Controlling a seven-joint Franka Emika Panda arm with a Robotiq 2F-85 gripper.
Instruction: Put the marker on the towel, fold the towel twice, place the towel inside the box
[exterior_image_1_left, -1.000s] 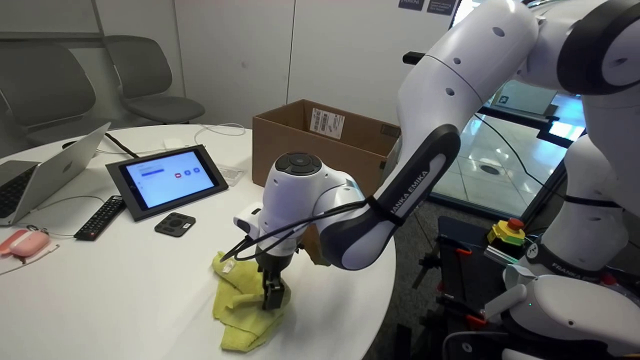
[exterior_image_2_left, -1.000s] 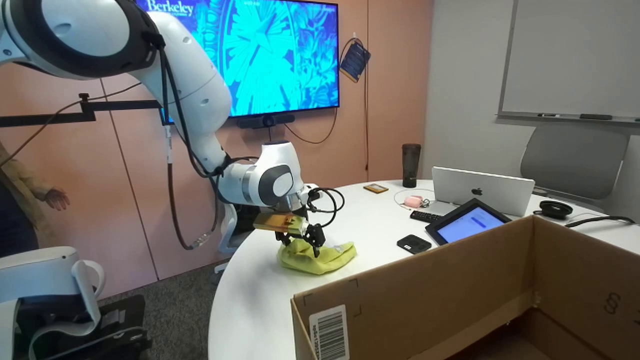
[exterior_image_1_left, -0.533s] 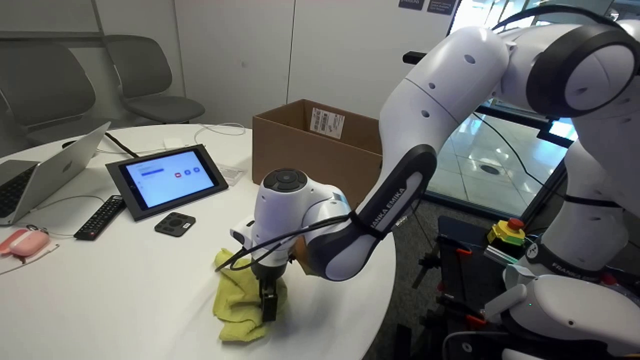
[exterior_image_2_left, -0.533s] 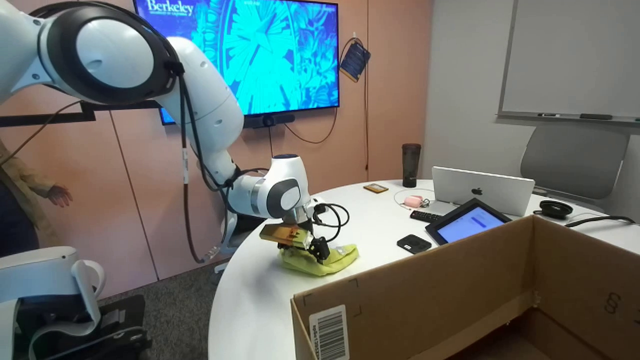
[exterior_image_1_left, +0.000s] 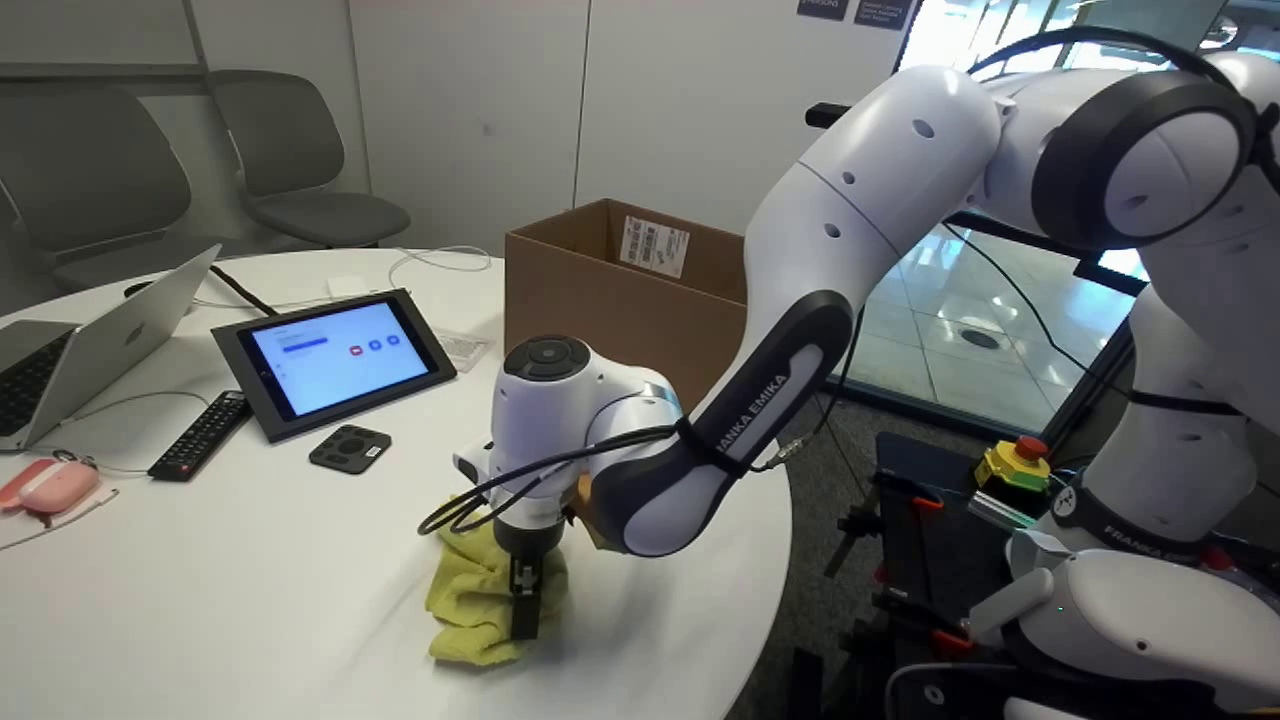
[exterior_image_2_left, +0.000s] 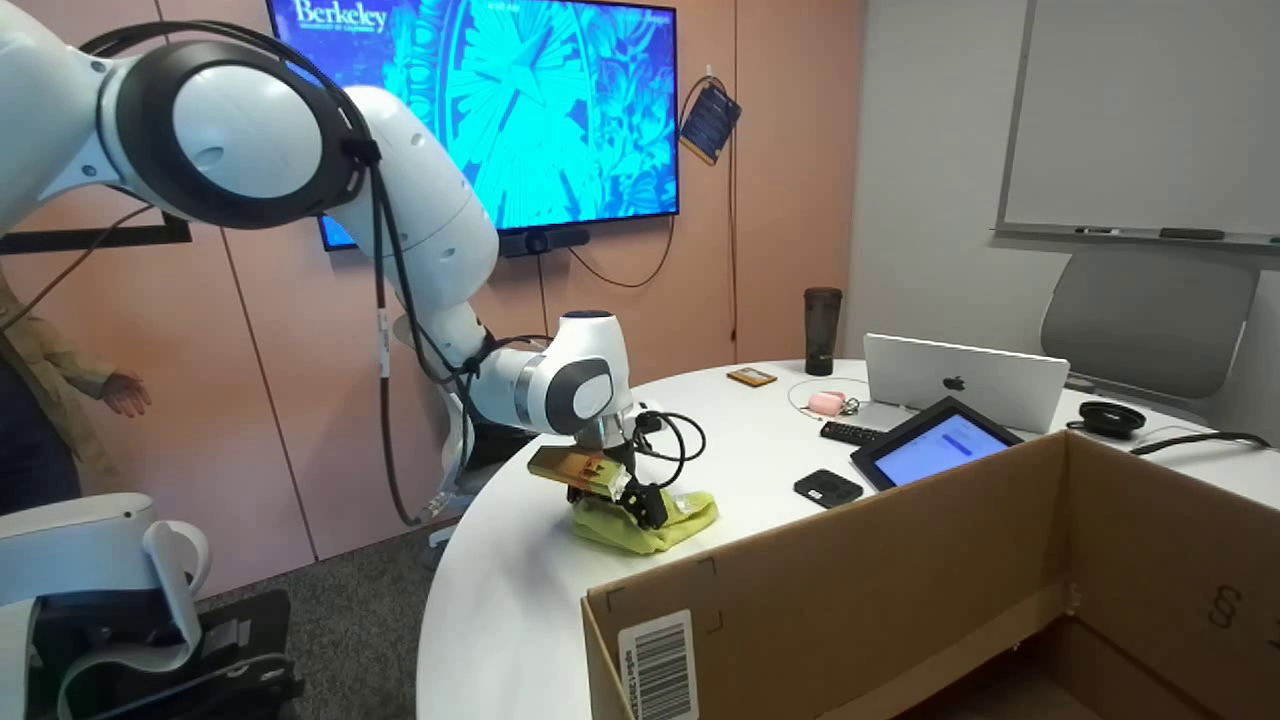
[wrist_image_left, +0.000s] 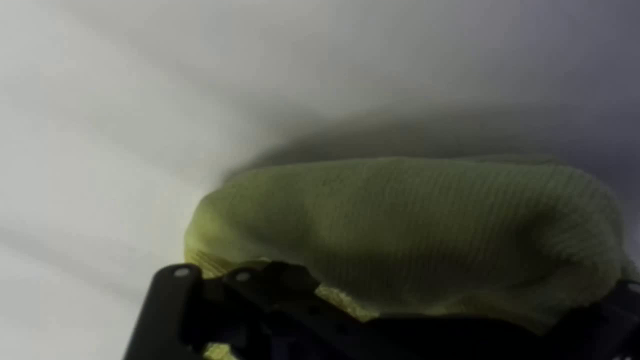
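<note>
Robot arm (exterior_image_1_left: 850, 230) arches over the round white table (exterior_image_1_left: 250, 620), its forearm (exterior_image_1_left: 775, 390) slanting down; the wrist (exterior_image_1_left: 545, 430) bends so that the gripper (exterior_image_1_left: 525, 605) points almost straight down, low at the yellow-green towel (exterior_image_1_left: 465, 605); black cables (exterior_image_1_left: 640, 437) loop out beside the wrist; in both exterior views the hand end is the lowest part over the table. In the wrist view the fingers (wrist_image_left: 170, 315) stand wide apart, with a rounded, bunched fold of the towel showing between them; whether either tip presses on the cloth I cannot tell. The towel lies crumpled on the table, outside the cardboard box (exterior_image_1_left: 620, 310); the box stands with its top open; a tablet (exterior_image_1_left: 340, 355), a remote (exterior_image_1_left: 200, 437) and a laptop (exterior_image_1_left: 145, 330) are on the same table, apart from the towel.
</note>
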